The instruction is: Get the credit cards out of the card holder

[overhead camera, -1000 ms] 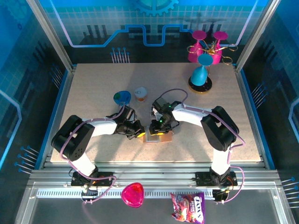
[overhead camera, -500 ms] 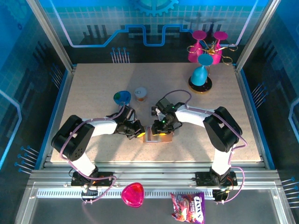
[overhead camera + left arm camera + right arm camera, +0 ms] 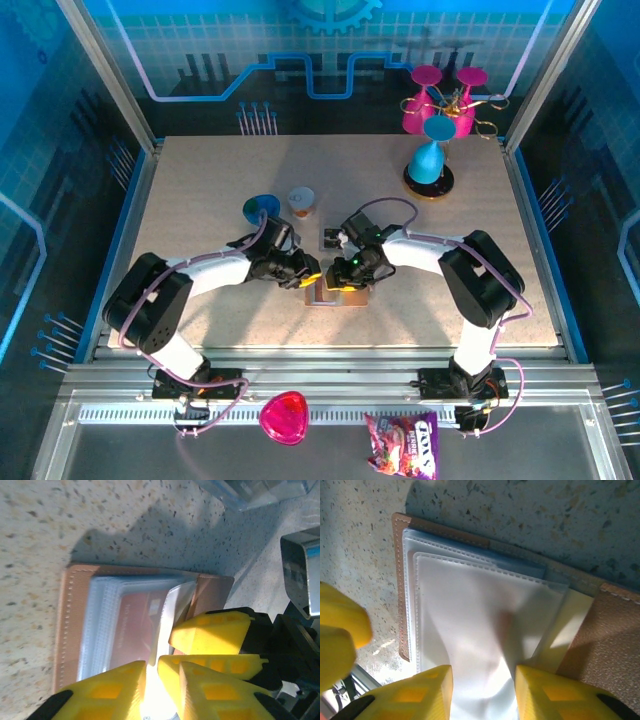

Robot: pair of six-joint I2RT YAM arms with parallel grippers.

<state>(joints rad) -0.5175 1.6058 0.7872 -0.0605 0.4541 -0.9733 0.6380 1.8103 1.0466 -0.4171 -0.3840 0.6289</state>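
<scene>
One card holder [image 3: 70, 620], open, sleeves [image 3: 470, 620] fanned

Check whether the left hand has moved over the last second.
Yes. The left hand edged right and slightly forward, ending nearer the paper cup.

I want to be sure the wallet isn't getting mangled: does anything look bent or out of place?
Yes: in the open card holder, one clear plastic sleeve curls up off the stack instead of lying flat with the others.

The left end effector [image 3: 151, 680] hides the card holder's [image 3: 70, 620] near edge; the clear container [image 3: 250, 492] is cropped.
</scene>
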